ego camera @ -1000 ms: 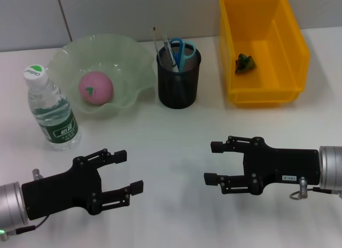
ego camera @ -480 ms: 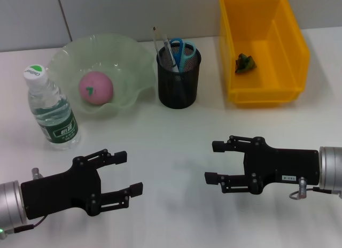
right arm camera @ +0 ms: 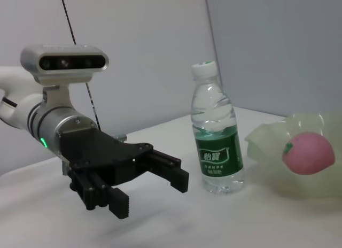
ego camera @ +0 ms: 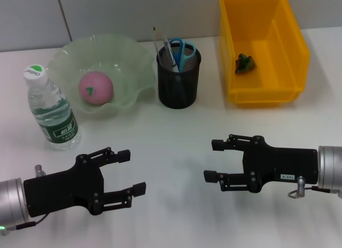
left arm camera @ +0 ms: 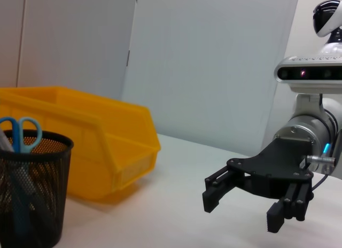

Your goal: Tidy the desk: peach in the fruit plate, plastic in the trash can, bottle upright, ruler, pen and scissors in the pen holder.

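The pink peach (ego camera: 95, 88) lies in the pale green fruit plate (ego camera: 128, 50) at the back left. The water bottle (ego camera: 51, 109) stands upright in front of the plate's left side, also shown as bottle (right arm camera: 216, 138). The black mesh pen holder (ego camera: 178, 79) holds the blue-handled scissors (ego camera: 183, 49), a pen and a ruler. Green plastic (ego camera: 245, 62) lies inside the yellow trash can (ego camera: 291, 50). My left gripper (ego camera: 132, 172) is open and empty near the front left. At the front right my right gripper (ego camera: 212, 161) is open and empty too.
A white wall rises behind the desk. The pen holder (left arm camera: 29, 194) and yellow bin (left arm camera: 107, 146) stand side by side at the back. Bare white desk lies between the two grippers.
The left gripper has shifted slightly to the right. The right gripper and all objects stay where they were.
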You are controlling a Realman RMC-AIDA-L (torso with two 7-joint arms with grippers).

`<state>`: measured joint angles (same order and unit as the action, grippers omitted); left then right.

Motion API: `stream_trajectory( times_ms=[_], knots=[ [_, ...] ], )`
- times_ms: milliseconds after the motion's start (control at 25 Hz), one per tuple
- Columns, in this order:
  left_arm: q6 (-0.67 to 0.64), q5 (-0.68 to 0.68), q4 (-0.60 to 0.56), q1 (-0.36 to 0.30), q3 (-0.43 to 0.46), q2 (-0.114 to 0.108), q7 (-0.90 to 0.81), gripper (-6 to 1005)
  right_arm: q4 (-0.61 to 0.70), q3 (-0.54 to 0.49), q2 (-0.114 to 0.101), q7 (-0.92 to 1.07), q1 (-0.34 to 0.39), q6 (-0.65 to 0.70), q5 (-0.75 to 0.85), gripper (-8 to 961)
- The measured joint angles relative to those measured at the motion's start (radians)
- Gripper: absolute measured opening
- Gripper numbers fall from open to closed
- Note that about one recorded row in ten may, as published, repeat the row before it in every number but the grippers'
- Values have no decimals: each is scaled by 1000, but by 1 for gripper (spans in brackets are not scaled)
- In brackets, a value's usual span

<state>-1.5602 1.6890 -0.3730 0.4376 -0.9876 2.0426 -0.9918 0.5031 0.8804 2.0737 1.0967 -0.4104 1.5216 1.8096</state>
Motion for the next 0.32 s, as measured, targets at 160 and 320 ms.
stream_trajectory(
  times_ms=[160,320],
  knots=[
    [1,0,-2,13,-5,5,1,824,0,-1,0,-4,1,-2,0,789],
    [7,0,0,22,-9,11,2,824,0,-3,0,-8,0,-2,-1,789]
  ],
)
